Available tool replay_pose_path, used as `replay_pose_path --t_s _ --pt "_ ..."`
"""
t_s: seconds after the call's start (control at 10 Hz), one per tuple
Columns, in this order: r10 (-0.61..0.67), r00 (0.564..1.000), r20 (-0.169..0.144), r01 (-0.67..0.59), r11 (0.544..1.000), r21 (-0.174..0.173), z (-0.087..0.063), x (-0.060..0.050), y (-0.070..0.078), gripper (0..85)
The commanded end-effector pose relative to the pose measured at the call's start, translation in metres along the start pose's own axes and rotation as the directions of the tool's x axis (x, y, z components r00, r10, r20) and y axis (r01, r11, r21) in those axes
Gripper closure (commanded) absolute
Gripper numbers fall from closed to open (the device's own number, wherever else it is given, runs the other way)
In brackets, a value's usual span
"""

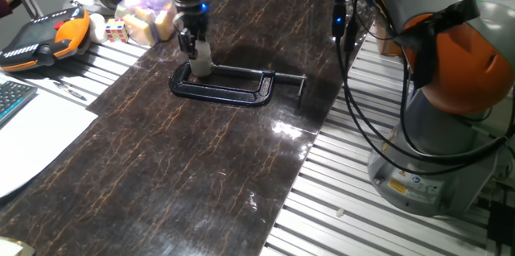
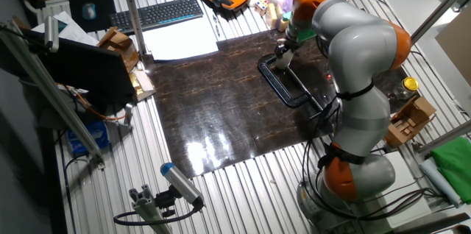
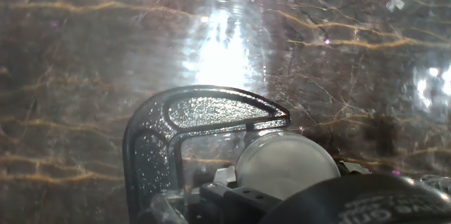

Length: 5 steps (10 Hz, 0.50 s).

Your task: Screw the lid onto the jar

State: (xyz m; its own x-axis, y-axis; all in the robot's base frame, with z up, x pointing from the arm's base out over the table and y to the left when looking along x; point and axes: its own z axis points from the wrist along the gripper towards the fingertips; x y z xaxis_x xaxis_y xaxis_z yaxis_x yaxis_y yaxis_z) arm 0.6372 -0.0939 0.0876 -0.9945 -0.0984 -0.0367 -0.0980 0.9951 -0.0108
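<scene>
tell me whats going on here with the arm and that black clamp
The KUKA arm has its tool down over a small whitish jar that stands inside the black C-clamp on the dark marbled table. The hand view shows a round pale lid just below the tool. Whether the fingers are gripping it, or how far it is screwed on, cannot be told.

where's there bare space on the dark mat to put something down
The near half of the mat, from the black C-clamp to the mat's front edge, is bare. It is crowded at the far corner: the gripper over the jar inside the clamp, bagged items behind.
</scene>
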Motion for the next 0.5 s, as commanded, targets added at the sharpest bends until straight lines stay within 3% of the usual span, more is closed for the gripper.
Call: replay_pose_path --t_s 0.0,0.4 --pt "0.029 1.0 0.0 -0.029 1.0 0.002 0.0 0.0001 0.0 15.3" --pt "0.164 0.986 0.006 -0.164 0.986 0.008 0.0 0.0002 -0.0003 15.3"
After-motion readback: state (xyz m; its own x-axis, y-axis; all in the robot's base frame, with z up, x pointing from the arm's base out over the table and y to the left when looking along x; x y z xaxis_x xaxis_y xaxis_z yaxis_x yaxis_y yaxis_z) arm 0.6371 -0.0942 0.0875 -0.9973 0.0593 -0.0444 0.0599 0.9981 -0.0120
